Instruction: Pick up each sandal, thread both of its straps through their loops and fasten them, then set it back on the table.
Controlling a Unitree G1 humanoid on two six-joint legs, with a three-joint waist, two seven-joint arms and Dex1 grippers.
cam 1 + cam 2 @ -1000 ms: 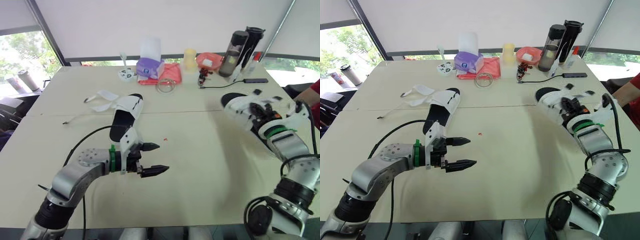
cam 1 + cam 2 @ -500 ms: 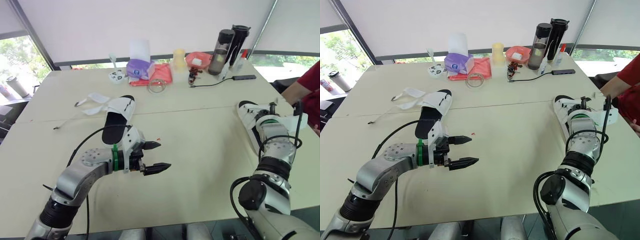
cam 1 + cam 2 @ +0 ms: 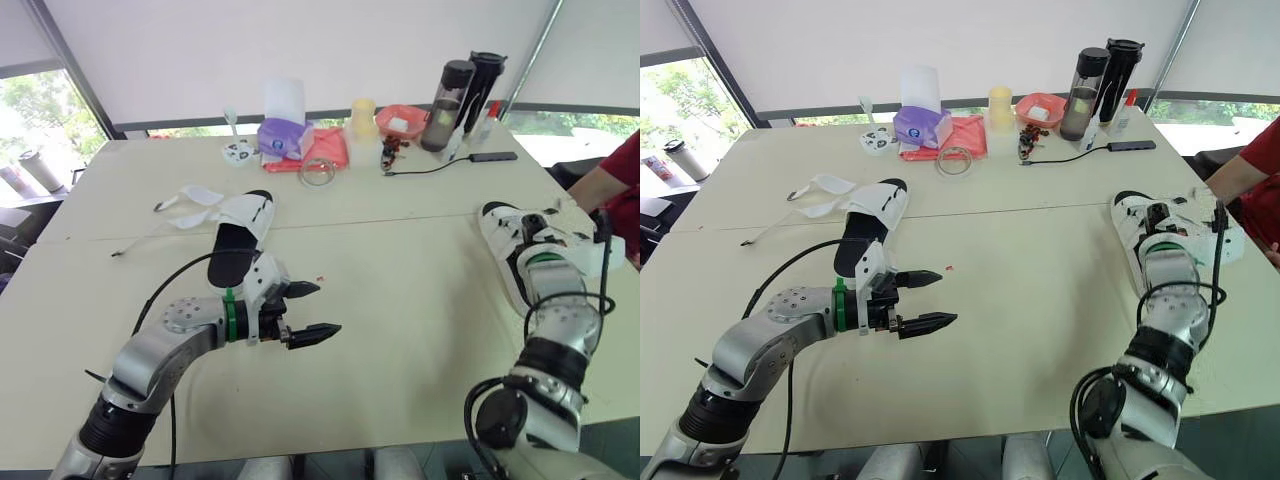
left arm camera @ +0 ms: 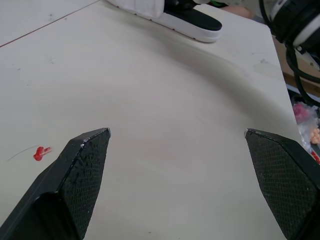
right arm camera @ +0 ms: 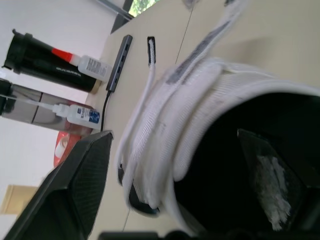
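Right sandal (image 3: 497, 228) lies on the table (image 3: 400, 340) between the right gripper's (image 5: 173, 134) spread fingers, while the left gripper (image 3: 328, 308) hovers wide open near the other sandal (image 3: 238, 240).

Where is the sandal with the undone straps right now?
In the head views the sandal lies on the left side of the table, just beyond the open left gripper, its white straps spread toward the far left.

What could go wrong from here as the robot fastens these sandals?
The right sandal lies near the table edge by a person's sleeve; the open right gripper straddling it might push it off. The left sandal's loose straps lie splayed, with a black cable beside its heel; either could snag.
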